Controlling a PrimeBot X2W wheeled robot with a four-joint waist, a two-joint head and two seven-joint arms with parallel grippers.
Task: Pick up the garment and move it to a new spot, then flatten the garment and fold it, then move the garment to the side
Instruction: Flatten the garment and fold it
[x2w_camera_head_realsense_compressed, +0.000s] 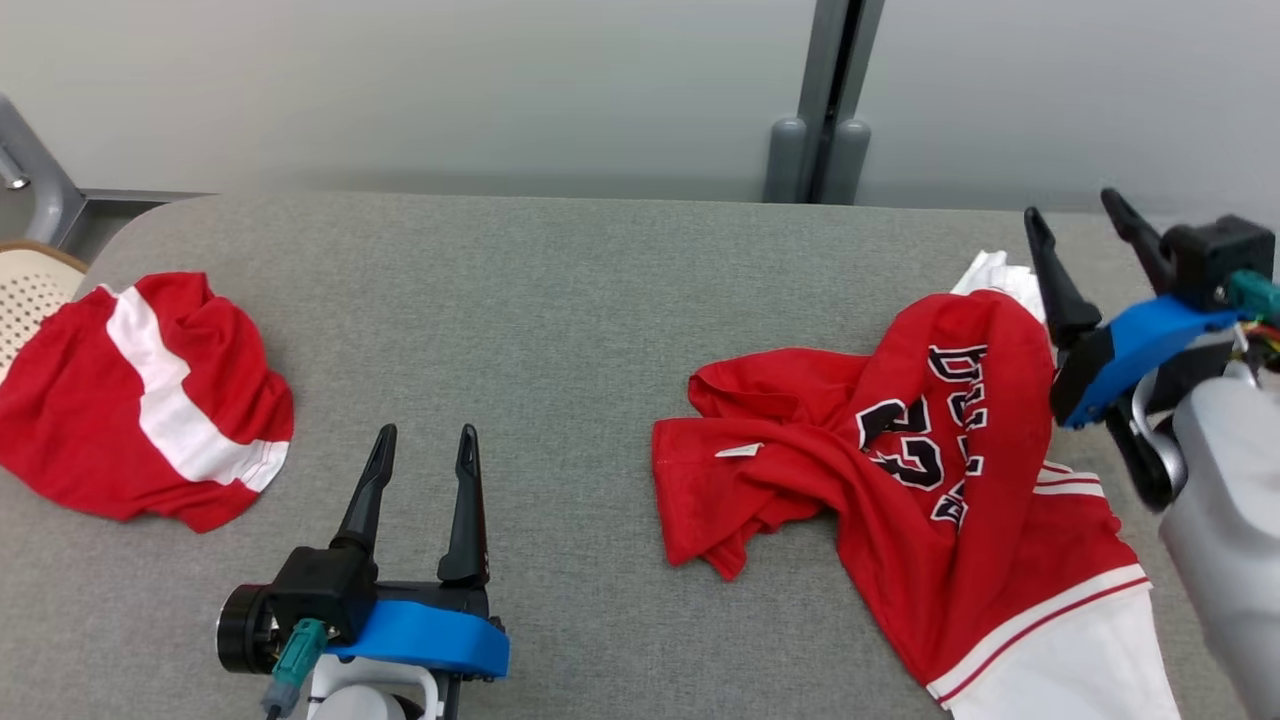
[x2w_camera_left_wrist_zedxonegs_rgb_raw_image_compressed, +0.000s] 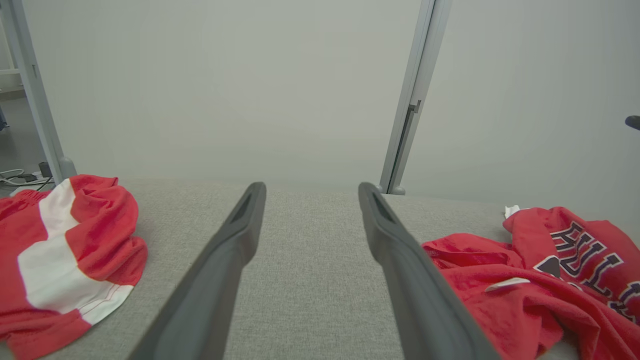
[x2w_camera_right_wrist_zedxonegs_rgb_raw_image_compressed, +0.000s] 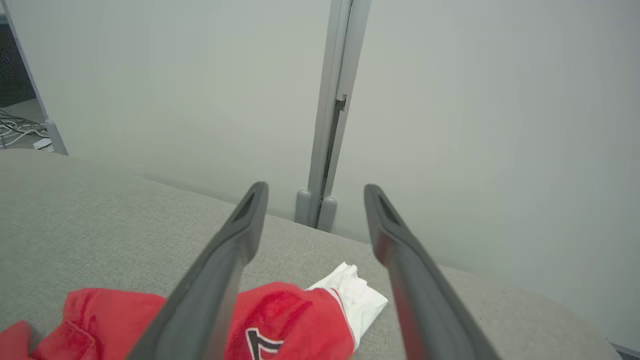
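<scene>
The left hand (x2w_camera_head_realsense_compressed: 426, 432) has two long, tapering dark grey fingers (x2w_camera_head_realsense_compressed: 365, 500), each slotted near the tip, set in a black block (x2w_camera_head_realsense_compressed: 320, 580) on a bright blue plastic bracket (x2w_camera_head_realsense_compressed: 430, 640). A teal plug (x2w_camera_head_realsense_compressed: 300, 650) sits beside a black round cap (x2w_camera_head_realsense_compressed: 235, 628). The right hand (x2w_camera_head_realsense_compressed: 1071, 204) is built alike, with coloured wires (x2w_camera_head_realsense_compressed: 1262, 335) and a smooth pale grey forearm shell (x2w_camera_head_realsense_compressed: 1225, 510).

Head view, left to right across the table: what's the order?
crumpled red-and-white garment → left gripper, open → red jersey → right gripper, open, at the jersey's right end
</scene>
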